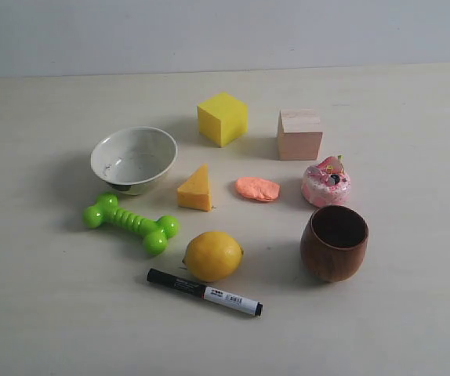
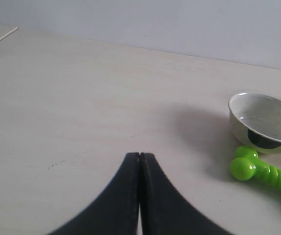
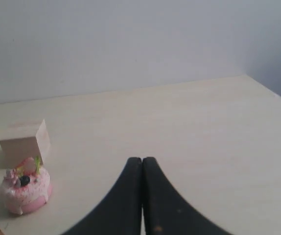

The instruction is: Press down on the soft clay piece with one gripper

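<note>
The soft clay piece [image 1: 257, 189], a flat salmon-orange blob, lies on the table between the cheese-like wedge [image 1: 195, 189] and the pink-and-white toy cake [image 1: 324, 182]. Neither arm shows in the exterior view. In the left wrist view my left gripper [image 2: 139, 155] is shut, black fingers pressed together over bare table, with nothing between them. In the right wrist view my right gripper [image 3: 141, 160] is likewise shut and holds nothing, with the toy cake [image 3: 26, 192] off to one side. The clay is out of the left wrist view, and just its edge shows at the left of the right one.
Around the clay: yellow cube [image 1: 222, 118], wooden block [image 1: 299, 134], white bowl [image 1: 134, 159], green dumbbell toy [image 1: 130, 222], lemon [image 1: 212, 256], black-and-white marker [image 1: 204, 291], brown wooden cup [image 1: 334, 242]. The bowl [image 2: 263, 121] and green toy [image 2: 264, 170] also show in the left wrist view.
</note>
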{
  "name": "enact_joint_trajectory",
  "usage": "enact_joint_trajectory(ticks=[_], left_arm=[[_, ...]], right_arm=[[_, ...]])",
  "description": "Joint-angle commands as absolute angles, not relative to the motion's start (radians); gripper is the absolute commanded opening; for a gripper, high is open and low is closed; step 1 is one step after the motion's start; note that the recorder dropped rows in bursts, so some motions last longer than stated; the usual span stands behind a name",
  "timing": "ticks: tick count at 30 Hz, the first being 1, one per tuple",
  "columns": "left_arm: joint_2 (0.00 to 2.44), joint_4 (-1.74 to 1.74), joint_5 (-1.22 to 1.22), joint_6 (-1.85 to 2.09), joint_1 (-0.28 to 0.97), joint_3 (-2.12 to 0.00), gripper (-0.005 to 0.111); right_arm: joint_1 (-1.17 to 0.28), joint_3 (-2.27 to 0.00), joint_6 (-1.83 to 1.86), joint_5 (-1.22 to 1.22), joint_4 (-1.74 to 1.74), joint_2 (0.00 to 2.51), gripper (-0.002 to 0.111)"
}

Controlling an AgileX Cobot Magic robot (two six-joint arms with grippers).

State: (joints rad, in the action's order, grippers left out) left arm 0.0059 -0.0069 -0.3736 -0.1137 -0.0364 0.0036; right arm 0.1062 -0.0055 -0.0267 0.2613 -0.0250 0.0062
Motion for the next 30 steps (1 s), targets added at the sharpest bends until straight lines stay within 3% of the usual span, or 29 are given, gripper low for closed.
enact_joint_trajectory(ticks=[1, 16, 30], left_arm=[[0.000, -0.009, -0.363, -0.122, -0.031, 0.000, 0.000], [0.000, -0.009, -0.363, -0.122, -0.031, 0.000, 0.000], [0.000, -0.009, -0.363, -0.122, -0.031, 0.000, 0.000]], right_arm=[[0.105, 0.000, -0.018, 0.126, -0.019, 0.000, 0.000], [0.105, 0.000, -0.018, 0.047, -0.019, 0.000, 0.000], [0.105, 0.000, -0.128, -0.598, -0.027, 0.000, 0.000]])
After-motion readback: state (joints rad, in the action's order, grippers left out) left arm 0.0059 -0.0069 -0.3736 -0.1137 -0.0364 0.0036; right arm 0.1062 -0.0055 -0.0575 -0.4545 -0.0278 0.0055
